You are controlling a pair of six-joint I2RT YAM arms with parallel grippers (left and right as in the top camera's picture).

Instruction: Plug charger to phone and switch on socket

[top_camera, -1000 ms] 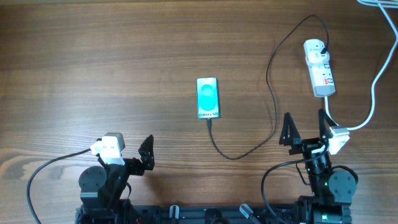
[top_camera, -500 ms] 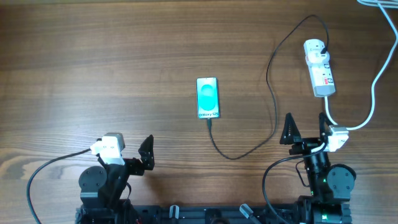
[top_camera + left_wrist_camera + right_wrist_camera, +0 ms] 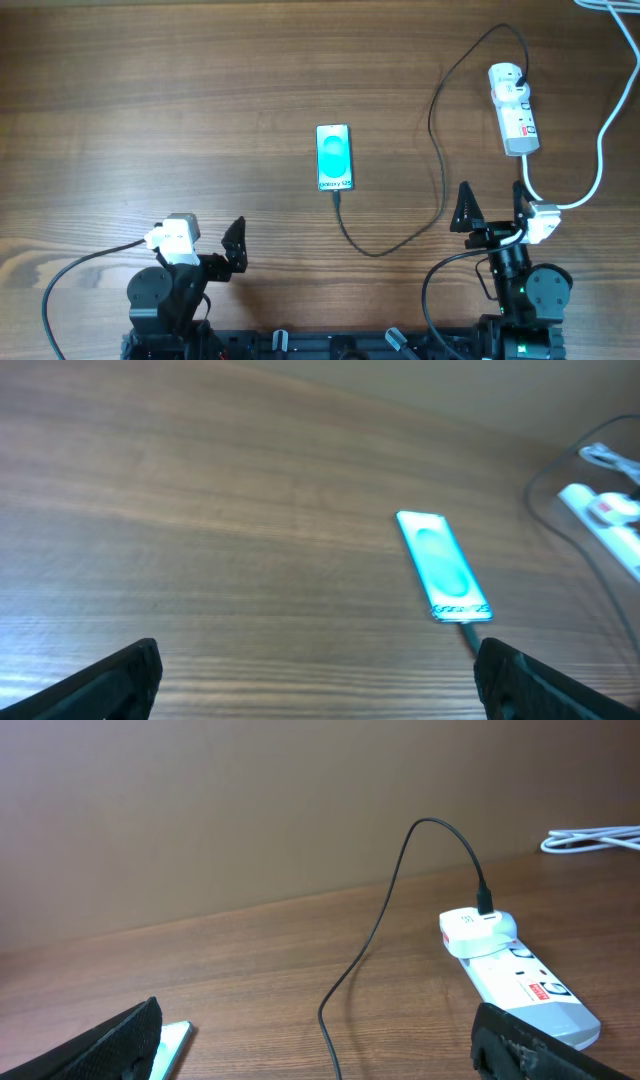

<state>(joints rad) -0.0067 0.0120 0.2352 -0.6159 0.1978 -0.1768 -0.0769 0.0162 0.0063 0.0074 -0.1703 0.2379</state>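
Lying at centre: phone (image 3: 333, 157), charger (image 3: 437, 150) tip apparently seated at 6 o'clock; plug (image 3: 522, 76) in socket (image 3: 512, 112), 2 o'clock. Left gripper (image 3: 320, 685), right gripper (image 3: 491, 205) spread wide; open wood (image 3: 150, 100) ahead.

The phone (image 3: 334, 157) lies flat near the middle of the table (image 3: 150, 100). The charger (image 3: 440, 190) meets the phone's near short edge, runs toward the robot, bends right, then climbs away to the far right, where its plug sits in the far end of the socket (image 3: 513, 110). The socket lies lengthwise, front to back. Its cord (image 3: 600, 150) leaves the near end and loops off to the right. Both grippers sit at the near edge, well apart from the phone: the left gripper (image 3: 205, 245) at the near left, the right gripper (image 3: 491, 205) just before the socket.
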